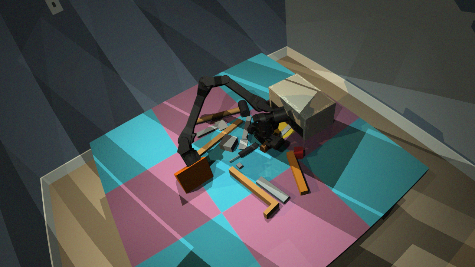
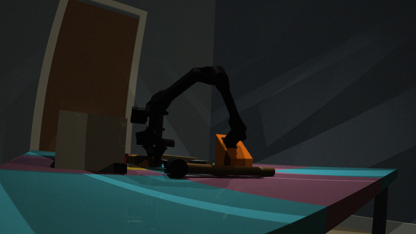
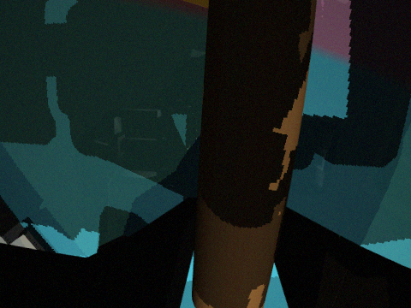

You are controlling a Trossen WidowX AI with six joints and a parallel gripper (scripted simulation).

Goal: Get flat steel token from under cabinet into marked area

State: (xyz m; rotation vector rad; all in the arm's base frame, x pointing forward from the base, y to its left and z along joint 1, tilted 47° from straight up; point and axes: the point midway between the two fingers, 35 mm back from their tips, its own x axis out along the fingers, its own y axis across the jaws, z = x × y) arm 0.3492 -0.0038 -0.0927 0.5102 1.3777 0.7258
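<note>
My gripper [image 1: 270, 142] [image 2: 155, 163] [image 3: 232, 210] is shut on a round wooden handle [image 1: 264, 147] [image 3: 248, 261], low over the table in front of the cabinet. A narrow grey piece [image 1: 286, 130] shows beyond the gripper in the top view, over the yellow marked area [image 1: 281, 125] [image 2: 136, 168] [image 3: 198, 2]; it looks like the front part of the held tool, though the joint is hidden. The pale cabinet [image 1: 318, 122] [image 2: 71, 139] stands beyond the yellow area. The arm hides part of its front and the vent slots. I cannot make out the steel token in any view.
A mallet [image 1: 243, 108] [image 2: 175, 168] lies left of the gripper. A screwdriver [image 1: 248, 150], a grey block [image 1: 229, 142] and several sticks lie nearer the arm's base. A red cube [image 1: 298, 152], a wooden bar [image 1: 297, 172] and an L-shaped stick [image 1: 254, 187] lie to the right.
</note>
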